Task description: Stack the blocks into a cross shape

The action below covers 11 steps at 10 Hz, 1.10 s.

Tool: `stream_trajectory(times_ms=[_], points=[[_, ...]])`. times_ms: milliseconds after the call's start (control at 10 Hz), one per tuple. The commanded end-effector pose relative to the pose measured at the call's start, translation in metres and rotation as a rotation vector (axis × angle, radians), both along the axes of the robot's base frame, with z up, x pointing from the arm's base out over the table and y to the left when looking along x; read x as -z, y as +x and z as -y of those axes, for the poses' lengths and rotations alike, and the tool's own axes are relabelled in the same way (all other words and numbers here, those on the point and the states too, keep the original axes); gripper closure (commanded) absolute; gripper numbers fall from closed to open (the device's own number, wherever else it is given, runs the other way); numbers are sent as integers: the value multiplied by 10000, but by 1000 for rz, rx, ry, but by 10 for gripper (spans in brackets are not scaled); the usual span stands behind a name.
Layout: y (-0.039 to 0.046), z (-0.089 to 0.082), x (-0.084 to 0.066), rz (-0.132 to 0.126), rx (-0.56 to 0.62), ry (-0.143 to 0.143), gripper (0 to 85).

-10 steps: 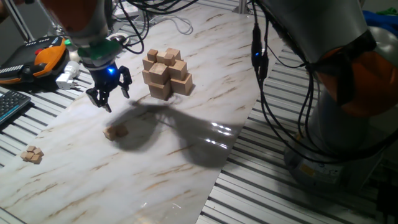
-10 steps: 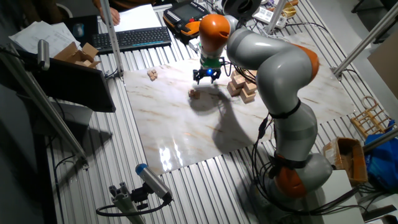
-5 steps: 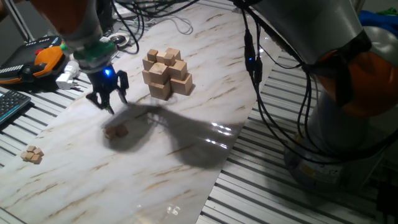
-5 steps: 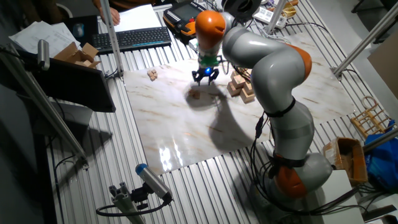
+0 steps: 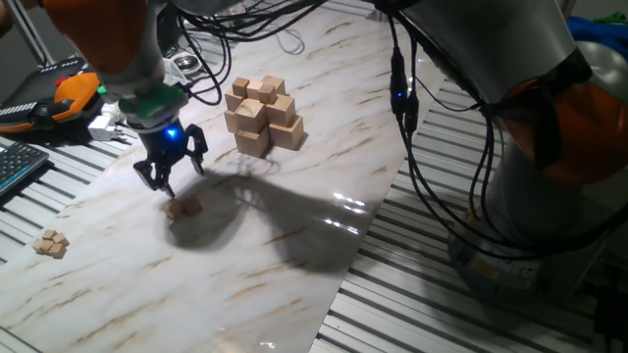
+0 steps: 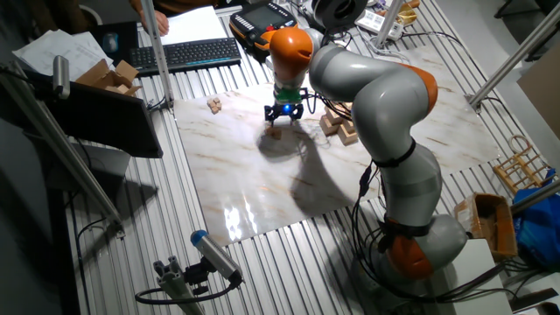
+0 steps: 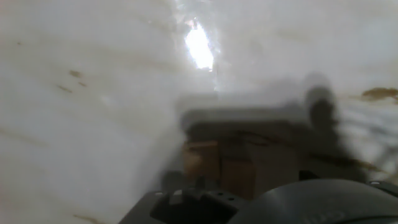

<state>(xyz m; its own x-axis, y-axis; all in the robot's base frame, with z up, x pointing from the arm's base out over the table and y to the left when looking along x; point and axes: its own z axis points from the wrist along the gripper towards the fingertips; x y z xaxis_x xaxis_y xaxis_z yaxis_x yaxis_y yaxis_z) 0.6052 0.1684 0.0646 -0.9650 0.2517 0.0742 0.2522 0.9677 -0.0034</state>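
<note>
The cross shape (image 5: 263, 116) of larger tan wooden cubes stands at the back of the marble board; the other fixed view has this cross shape (image 6: 341, 122) to the right of the hand. Two small blocks lie side by side on the board. My gripper (image 5: 169, 175) hangs just above and slightly behind those blocks, fingers spread, open, holding nothing. The other fixed view shows the gripper (image 6: 283, 112) just beyond the blocks (image 6: 275, 133). A small pile of blocks (image 5: 49, 243) lies near the board's left edge. The hand view is blurred, with two tan blocks (image 7: 219, 167) low in the frame.
The marble board (image 5: 294, 245) lies on a slatted metal table. An orange teach pendant (image 5: 74, 93), a white plug (image 5: 106, 123) and cables sit behind the gripper. A keyboard (image 6: 188, 54) and papers lie beyond the board. The arm's base (image 6: 411, 245) stands at the board's right.
The gripper has moved down and towards the two small blocks, from hovering behind them to just over them. It stays open. The blocks and the stack have not moved.
</note>
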Motion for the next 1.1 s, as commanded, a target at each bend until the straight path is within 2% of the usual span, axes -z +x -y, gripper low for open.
stream_trajectory(times_ms=[0, 300, 800, 1000], points=[[-22, -39, 49, 5, 8, 5, 170], [-72, -95, 127, 10, 12, 10, 170], [-91, -138, 236, 12, -12, -9, 170], [-110, -145, 271, 18, -11, -7, 170]])
